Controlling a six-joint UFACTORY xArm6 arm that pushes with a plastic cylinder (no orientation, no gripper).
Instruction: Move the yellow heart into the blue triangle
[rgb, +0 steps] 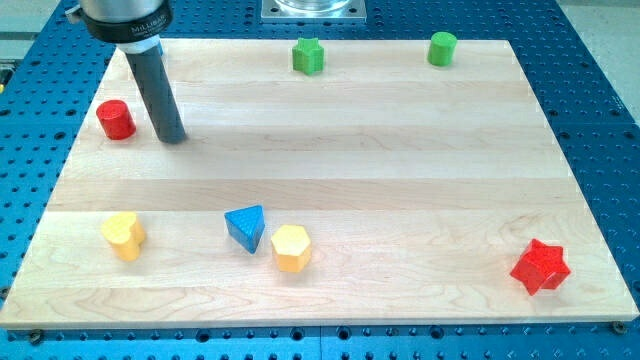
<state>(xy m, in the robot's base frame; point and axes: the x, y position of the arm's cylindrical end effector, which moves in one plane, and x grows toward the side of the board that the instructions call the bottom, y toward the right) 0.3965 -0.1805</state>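
Observation:
The yellow heart (124, 235) lies near the view's bottom left of the wooden board (400, 150). The blue triangle (246, 227) lies to its right, with a clear gap between them. My tip (172, 137) rests on the board at the view's upper left, well above the yellow heart and just right of a red cylinder (116, 120). The tip touches no block.
A yellow hexagon (290, 248) sits right next to the blue triangle on its right. A green star (308, 56) and a green cylinder (442, 48) stand near the top edge. A red star (540, 266) lies at the bottom right.

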